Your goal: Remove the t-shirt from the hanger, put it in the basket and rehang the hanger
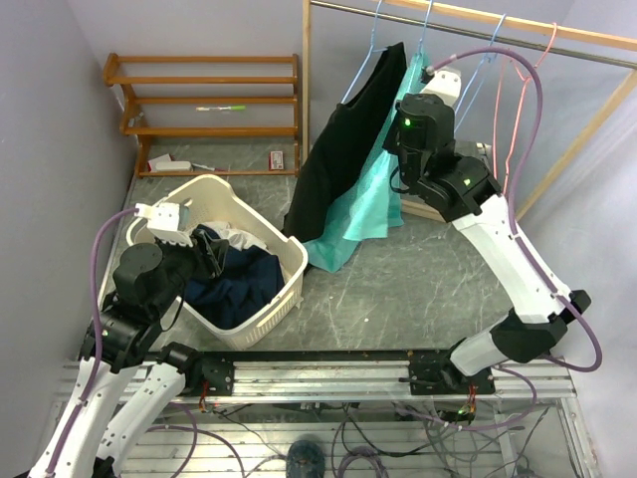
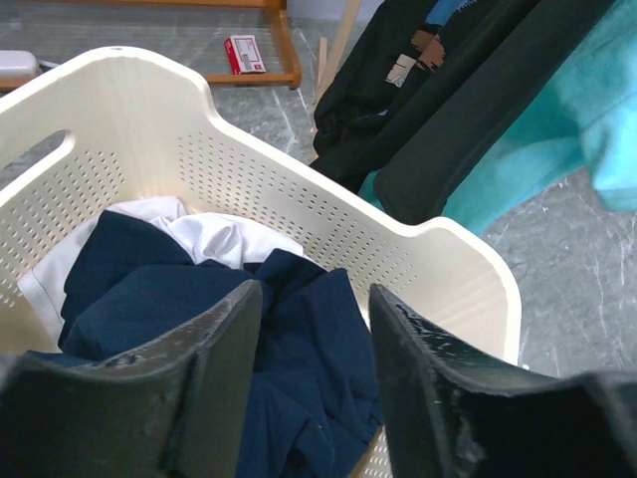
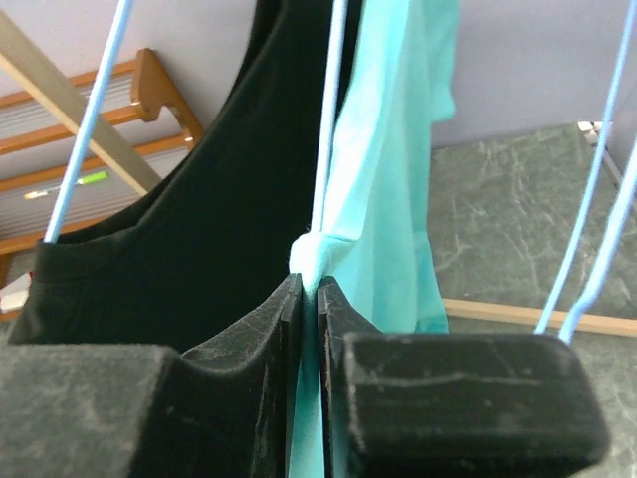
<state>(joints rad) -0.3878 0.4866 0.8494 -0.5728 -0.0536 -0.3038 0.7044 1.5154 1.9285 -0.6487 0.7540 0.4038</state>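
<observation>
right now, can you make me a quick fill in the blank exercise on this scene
1. The right hand is shut on the ____ t-shirt.
2. The left hand hangs open over the ____, which holds a navy garment.
3. Next to that t-shirt on the rail hangs a ____ shirt.
Missing words: teal; basket; black.

Cream laundry basket [image 1: 274, 304] with navy clothes [image 1: 239, 289]; wooden shelf [image 1: 179, 97] behind.
</observation>
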